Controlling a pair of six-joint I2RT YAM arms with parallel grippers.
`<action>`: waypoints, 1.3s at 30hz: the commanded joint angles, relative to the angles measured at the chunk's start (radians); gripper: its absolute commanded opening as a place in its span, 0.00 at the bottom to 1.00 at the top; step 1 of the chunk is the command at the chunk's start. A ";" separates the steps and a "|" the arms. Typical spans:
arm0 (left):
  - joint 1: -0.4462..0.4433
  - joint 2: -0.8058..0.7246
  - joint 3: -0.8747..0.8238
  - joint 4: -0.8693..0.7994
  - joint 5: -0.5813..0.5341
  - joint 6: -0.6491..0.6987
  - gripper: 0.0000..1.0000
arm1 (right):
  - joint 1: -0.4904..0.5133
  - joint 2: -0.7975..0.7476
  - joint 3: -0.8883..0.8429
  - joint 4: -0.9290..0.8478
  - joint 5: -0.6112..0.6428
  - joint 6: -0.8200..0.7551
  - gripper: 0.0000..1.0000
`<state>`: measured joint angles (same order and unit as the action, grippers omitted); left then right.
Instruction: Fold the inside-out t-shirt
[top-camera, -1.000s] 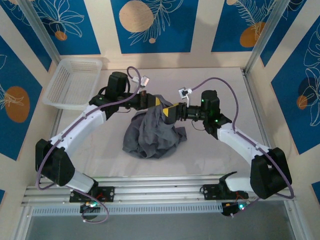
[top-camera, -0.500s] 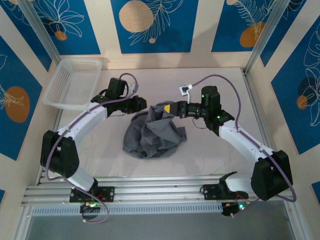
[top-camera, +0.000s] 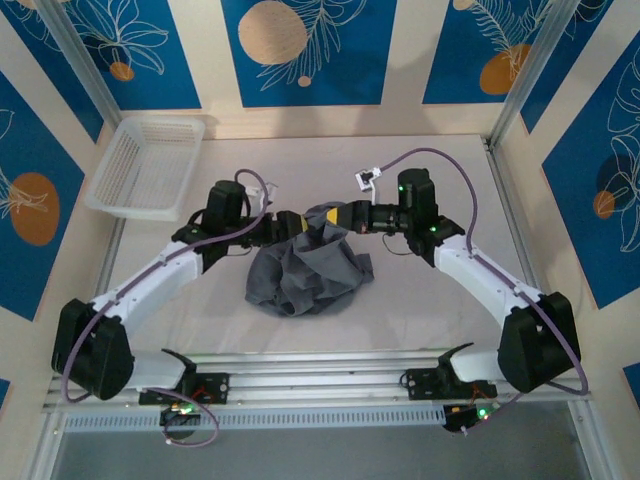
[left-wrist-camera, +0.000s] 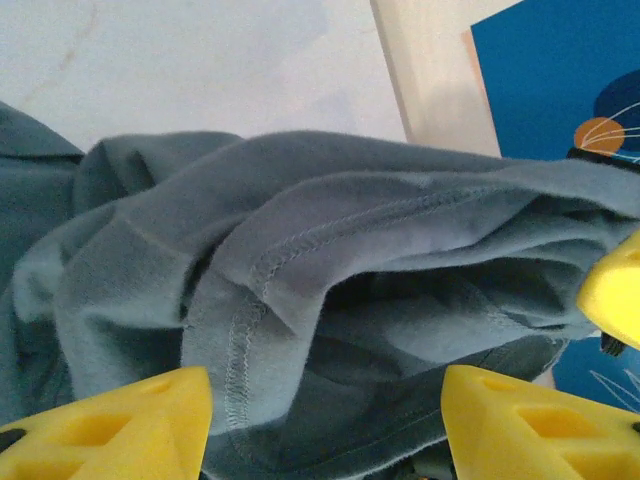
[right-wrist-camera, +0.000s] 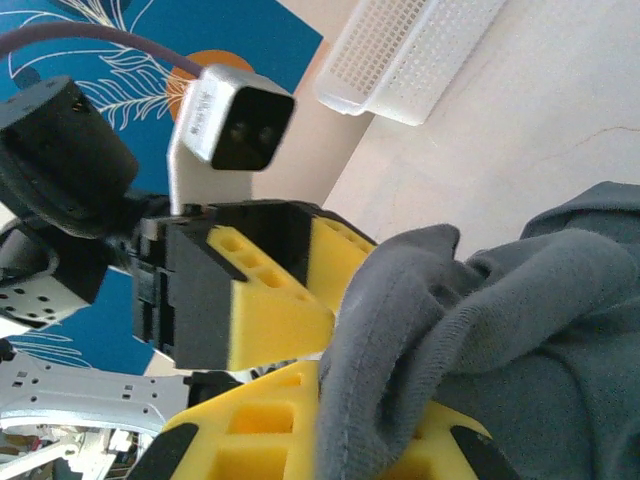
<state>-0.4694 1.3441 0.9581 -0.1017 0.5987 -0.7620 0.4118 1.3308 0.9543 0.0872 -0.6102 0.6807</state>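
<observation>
Right gripper (top-camera: 328, 216) pinched a bunch of the inside-out t-shirt (top-camera: 305, 275) at mid-table (top-camera: 420, 310), while the left gripper (top-camera: 290, 226) stood with jaws parted around a seamed fold. The garment lay crumpled; no fold appeared made, and flattening it apparently remained.

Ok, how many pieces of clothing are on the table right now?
1: a slate-grey t-shirt, crumpled in the middle of the table, its upper edge pinched in the right gripper, with the open left gripper beside it. Anything under the heap would be hidden.
</observation>
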 joint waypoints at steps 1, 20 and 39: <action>-0.005 0.058 -0.009 0.120 0.050 -0.079 0.61 | 0.006 0.010 0.044 -0.012 -0.027 0.000 0.00; 0.038 0.117 -0.073 0.653 0.233 -0.454 0.16 | -0.010 0.001 0.054 -0.175 0.179 -0.080 0.00; -0.096 0.269 0.853 -1.077 -0.807 0.626 0.00 | -0.015 -0.042 0.133 -0.442 0.538 -0.386 0.00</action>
<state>-0.5373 1.5566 1.8091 -0.9314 0.0891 -0.3252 0.4194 1.2778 1.1034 -0.2741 -0.0841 0.3828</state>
